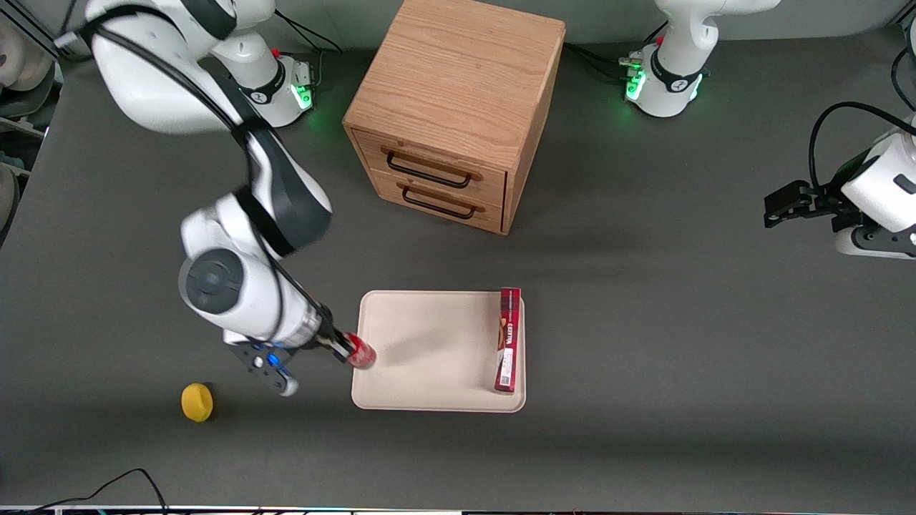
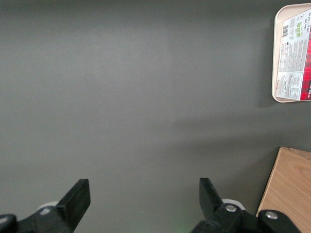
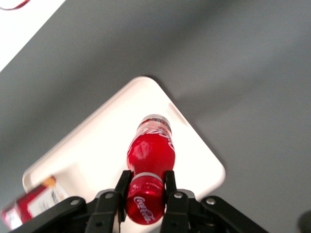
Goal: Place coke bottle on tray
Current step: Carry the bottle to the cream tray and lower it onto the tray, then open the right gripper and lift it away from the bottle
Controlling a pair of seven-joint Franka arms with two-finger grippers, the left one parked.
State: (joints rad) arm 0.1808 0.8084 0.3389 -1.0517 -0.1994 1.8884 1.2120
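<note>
I see the coke bottle (image 3: 149, 165) clamped by its red cap between my gripper's (image 3: 146, 187) two black fingers (image 3: 123, 187), which are closed snugly on it. White Coca-Cola script reads on the cap end and again on the red body near the silvery base. The bottle hangs base-down over the tray (image 3: 97, 145), above the tray's edge toward the working arm's end of the bench (image 1: 644, 322); I cannot tell whether the base touches the tray yet.

On the tray's edge toward the parked arm's end lies a long red box (image 1: 508, 340) with white lettering I cannot read; small printed panels cover one face. A yellow lemon-like object (image 1: 197, 402) sits on the bench near the tray, toward the working arm's end. Farther from the front camera than the tray stands a wooden two-drawer cabinet (image 1: 458, 107) with black handles.
</note>
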